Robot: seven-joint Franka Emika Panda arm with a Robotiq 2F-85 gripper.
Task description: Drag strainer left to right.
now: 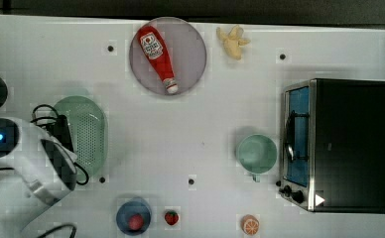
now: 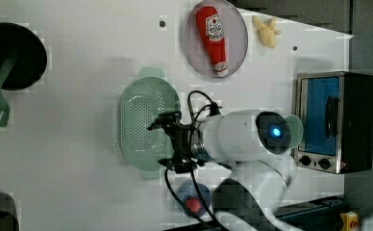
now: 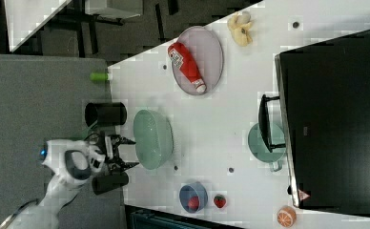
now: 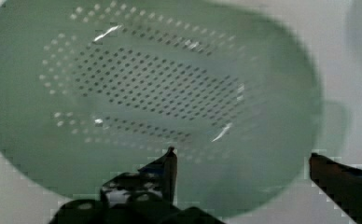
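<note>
The drag is not begun: the strainer [image 1: 87,131] sits far from the toaster oven [image 1: 334,145], with the released end effector [image 2: 167,141] over its rim.

White rounded arm [image 2: 242,137] with blue light, black looping cables, black pincer [image 2: 167,142].

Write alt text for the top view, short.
A white robot arm reaches in from the top view's left, its open hand over the near edge of a mint-green strainer on a white table. Farther right sit a plate holding a ketchup bottle, a green mug and a toaster oven.
</note>
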